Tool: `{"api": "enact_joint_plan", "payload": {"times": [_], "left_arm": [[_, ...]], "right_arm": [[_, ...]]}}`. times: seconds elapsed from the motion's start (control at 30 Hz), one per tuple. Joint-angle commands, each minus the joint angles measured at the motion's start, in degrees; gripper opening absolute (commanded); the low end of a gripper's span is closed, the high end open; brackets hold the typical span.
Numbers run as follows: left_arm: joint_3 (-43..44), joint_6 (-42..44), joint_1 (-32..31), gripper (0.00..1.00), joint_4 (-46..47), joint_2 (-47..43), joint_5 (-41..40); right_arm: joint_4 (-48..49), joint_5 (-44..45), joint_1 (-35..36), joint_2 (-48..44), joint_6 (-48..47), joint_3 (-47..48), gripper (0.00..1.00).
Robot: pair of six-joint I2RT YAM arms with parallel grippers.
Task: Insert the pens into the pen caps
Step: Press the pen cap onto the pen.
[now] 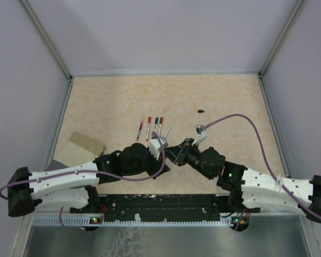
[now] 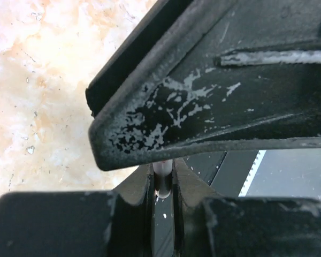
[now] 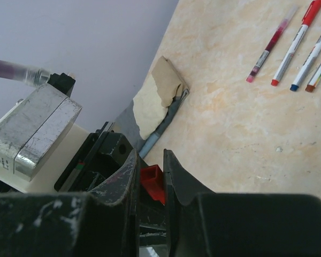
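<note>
four pens [image 1: 148, 127] in a row — black cap [image 1: 201, 111] well apart

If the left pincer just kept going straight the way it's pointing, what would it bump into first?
Most likely the right pincer: a scuffed black finger, apparently its own, fills the view just ahead of the left pincer, which grips a pen. The gap is hard to judge.

Bright even light w/ soft shadows; left tool [image 2: 163, 187], right tool [image 3: 151, 179] blurry close-up.
</note>
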Motion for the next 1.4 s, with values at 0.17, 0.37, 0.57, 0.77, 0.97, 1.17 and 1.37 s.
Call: {"api": "enact_joint_plan", "payload": {"times": [0.17, 0.37, 0.57, 0.77, 0.97, 1.17, 1.37], "left_arm": [[9.07, 3.61, 1.65, 0.00, 26.52, -4.03, -6.64], [8.55, 3.03, 1.64, 0.00, 25.34, -4.39, -5.06], [8.58, 2.78, 1.63, 0.00, 24.25, -4.78, -4.33], [8.58, 2.28, 1.67, 0.00, 23.61, -4.39, -3.28], [8.38, 2.07, 1.61, 0.00, 23.58, -3.91, -2.77], [8.47, 2.10, 1.67, 0.00, 22.98, -3.29, -2.20], [11.93, 3.85, 1.61, 0.00, 16.01, 0.45, 2.13]], "right_arm": [[-20.52, -9.32, 7.63, -2.38, 5.13, -3.29, 0.00], [-28.46, -2.80, 7.63, -2.27, -0.57, 4.30, 0.00], [-34.00, 2.07, 7.63, -1.81, -3.25, 8.24, 0.00], [-37.22, 5.41, 7.63, -2.81, -4.20, 9.61, 0.00], [-37.16, 5.62, 7.63, -4.26, -5.51, 9.65, 0.00], [-34.68, 4.08, 7.65, -5.60, -5.60, 8.99, 0.00], [-34.38, 9.43, 7.63, -6.74, -6.84, 13.62, 0.02]]}}
